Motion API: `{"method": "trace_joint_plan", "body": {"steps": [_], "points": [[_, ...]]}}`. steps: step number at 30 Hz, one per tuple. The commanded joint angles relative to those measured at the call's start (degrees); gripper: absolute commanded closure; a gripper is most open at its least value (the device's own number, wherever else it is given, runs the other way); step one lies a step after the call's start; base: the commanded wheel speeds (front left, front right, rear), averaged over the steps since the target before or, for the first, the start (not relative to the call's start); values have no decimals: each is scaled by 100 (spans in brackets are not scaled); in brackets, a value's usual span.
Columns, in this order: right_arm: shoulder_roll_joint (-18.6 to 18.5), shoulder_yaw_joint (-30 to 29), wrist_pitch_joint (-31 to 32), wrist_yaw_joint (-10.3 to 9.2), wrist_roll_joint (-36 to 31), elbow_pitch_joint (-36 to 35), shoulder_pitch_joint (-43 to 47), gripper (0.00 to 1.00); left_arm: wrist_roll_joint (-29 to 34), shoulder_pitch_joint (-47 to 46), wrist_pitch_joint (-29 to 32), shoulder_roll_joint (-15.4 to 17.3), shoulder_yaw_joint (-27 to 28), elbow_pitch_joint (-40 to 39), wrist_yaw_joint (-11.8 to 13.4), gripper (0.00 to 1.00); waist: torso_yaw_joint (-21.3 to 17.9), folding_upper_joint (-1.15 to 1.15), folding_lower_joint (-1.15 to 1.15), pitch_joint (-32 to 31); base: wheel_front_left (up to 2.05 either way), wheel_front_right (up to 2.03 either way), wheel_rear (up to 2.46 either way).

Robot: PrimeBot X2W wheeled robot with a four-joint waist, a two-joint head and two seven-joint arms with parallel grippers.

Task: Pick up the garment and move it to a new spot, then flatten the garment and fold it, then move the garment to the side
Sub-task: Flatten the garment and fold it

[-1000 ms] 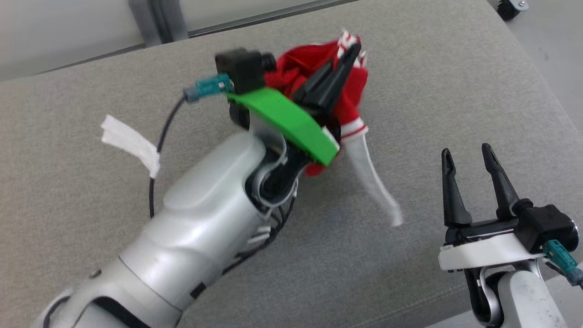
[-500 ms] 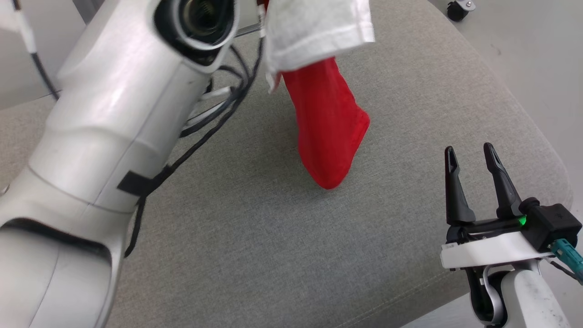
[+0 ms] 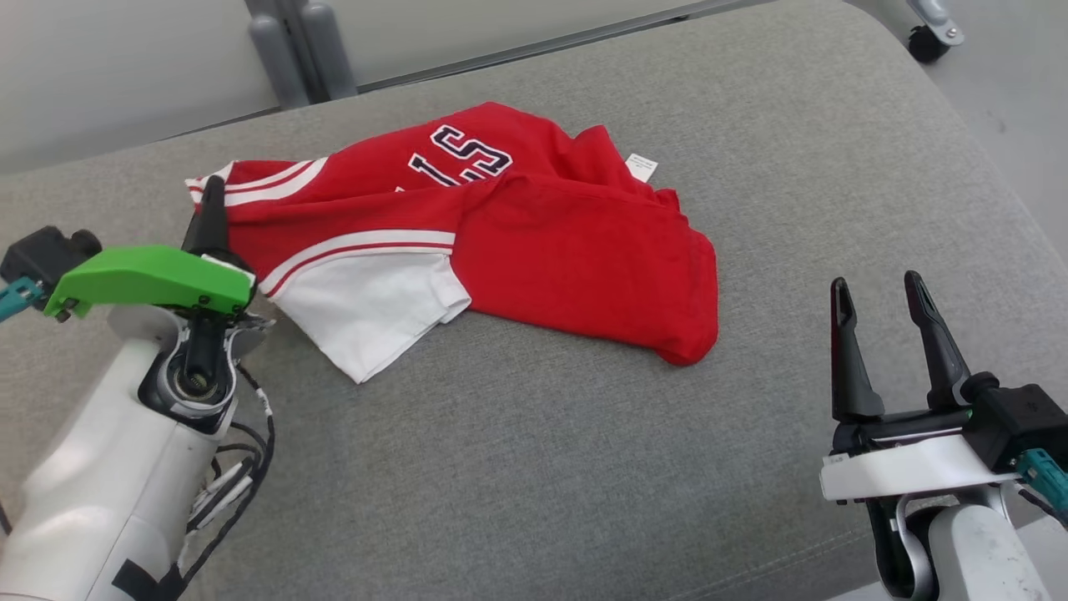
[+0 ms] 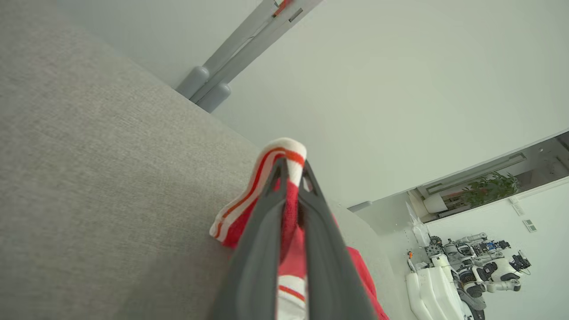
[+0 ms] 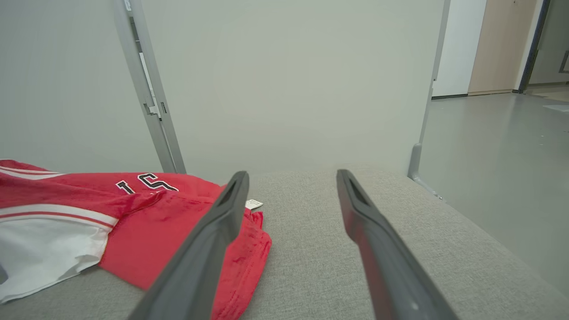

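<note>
- Since everything is carried by the grey cushion point(image 3: 534, 484), it is listed first; its rounded far-right corner is bordered by floor point(image 3: 1018, 100).
- A pale wall panel point(image 3: 125, 75) is seen right behind the cushion's far edge.
- The garment point(image 3: 567, 250), a red jersey with dark letters, is laid rumpled on the far-centre part of the cushion and folded over itself. Its white sleeve point(image 3: 375, 321) is turned toward the near side.
- The left arm's forearm point(image 3: 100, 467) is placed at the lower left, with a green mount point(image 3: 150, 280) above the wrist.
- The left gripper point(image 3: 210, 196) is clamped together on the garment's striped trim point(image 3: 250, 179) at its left end. A bit of that edge is hidden behind the finger.
- The right gripper point(image 3: 876, 288) is held with fingers apart and nothing between them. It is well apart from the garment's near-right corner.
- Two grey posts point(image 3: 300, 46) are seen behind the far edge and a caster point(image 3: 926, 42) on the floor at far right.
- A small white label point(image 3: 641, 167) is seen at the garment's far edge.
- Versus half a second earlier: the garment was hung from above with the forearm raised close to the head camera. Now it is spread on the cushion and the arm is lowered to the left.
- The right gripper's pose is matched to the earlier one, fingers spread.
</note>
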Motion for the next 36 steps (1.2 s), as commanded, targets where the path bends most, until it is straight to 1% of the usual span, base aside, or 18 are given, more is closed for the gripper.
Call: {"method": "trace_joint_plan", "body": {"steps": [1,3,5,7,8,9,11,12,14,15,17,18,20,22,25,29,33,36], "points": [[-2,25,-3,-8,-54,-15,32,0,135,40,-45,93,87,72,-70,39,216,0,0,64,0,0,0],[-3,52,-3,-9,-74,-10,11,0,478,-4,-43,177,158,260,-125,0,290,0,0,103,0,0,0],[-5,29,-3,-9,-75,-22,-26,0,977,-120,-46,196,459,391,-117,0,340,0,0,134,0,0,0],[-5,-1,-3,-9,-83,-42,-48,0,1586,-109,-42,125,896,368,-96,0,382,0,0,150,0,0,0],[-5,-26,-3,-9,-92,-54,-39,0,2049,-46,-42,125,1203,286,-26,0,407,0,0,150,0,0,0],[-4,-38,-3,-9,-110,-59,-22,0,2458,61,-43,124,1438,193,92,0,429,0,0,151,0,0,0],[-3,-65,-3,-8,-144,-69,25,0,3451,386,-42,70,2067,-173,487,0,475,0,0,150,0,0,0],[-3,-86,-3,-9,-164,-66,51,0,3993,618,-36,-44,2462,-493,722,0,497,0,0,145,0,0,0],[-4,-135,-3,-9,-194,-57,101,0,4858,1194,-33,-435,2987,-1152,901,0,544,0,0,121,0,0,0],[-5,-163,-3,-8,-199,-58,123,0,5155,1452,-32,-611,3133,-1415,897,0,572,0,0,106,0,0,0],[-3,-224,-3,-8,-214,-63,161,0,5784,2034,-34,-994,3317,-1909,759,0,656,0,0,82,0,0,0],[-2,-248,-3,-8,-217,-64,160,0,6105,2312,-38,-1169,3364,-2139,693,0,708,0,0,74,0,0,0],[0,-273,-3,-8,-232,-84,174,0,6472,2814,-36,-1500,3271,-2362,482,0,807,0,0,71,0,0,0],[-4,-293,-3,-9,-249,-105,174,0,6698,3146,-37,-1671,3106,-2422,281,0,911,0,0,77,0,0,0],[-2,-224,-3,-8,-294,-134,145,0,6809,3443,-36,-1752,2788,-2154,109,0,1023,0,0,81,0,0,0],[-5,-165,-3,-9,-337,-159,99,0,6451,3479,-37,-1778,2002,-1550,-56,0,1061,0,0,109,0,0,0],[-4,-184,-3,-9,-377,-193,54,0,6109,3182,-38,-1762,1370,-1123,16,0,1049,0,0,186,0,0,0],[-3,-200,-3,-9,-407,-202,37,0,5917,2967,-38,-1764,1124,-807,156,0,1013,0,0,252,0,0,0]]}}
